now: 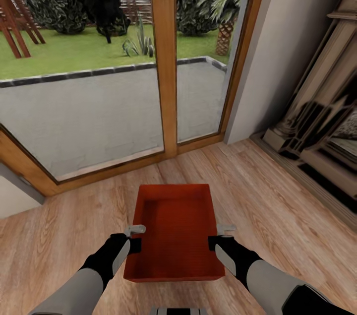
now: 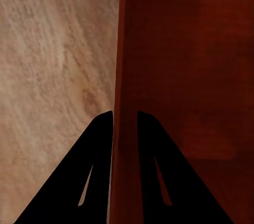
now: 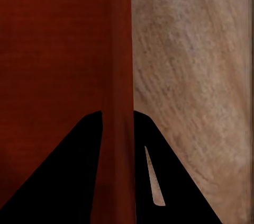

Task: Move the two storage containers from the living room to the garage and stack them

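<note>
One storage container [image 1: 174,235] is held low-centre over the light wood flooring [image 1: 277,196], walls pinched by the left gripper [image 1: 133,244] and right gripper [image 1: 216,242], so basically everything's left, garage included.

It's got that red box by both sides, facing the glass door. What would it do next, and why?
Probably turn away from the glass door. Both grippers, left and right, straddle the storage container's side walls, and it faces a window over wood floor, not a garage.

Container [image 1: 174,235] btwn both arms, glass door [image 1: 99,101] ahead, fireplace [image 1: 322,121] to right.
</note>
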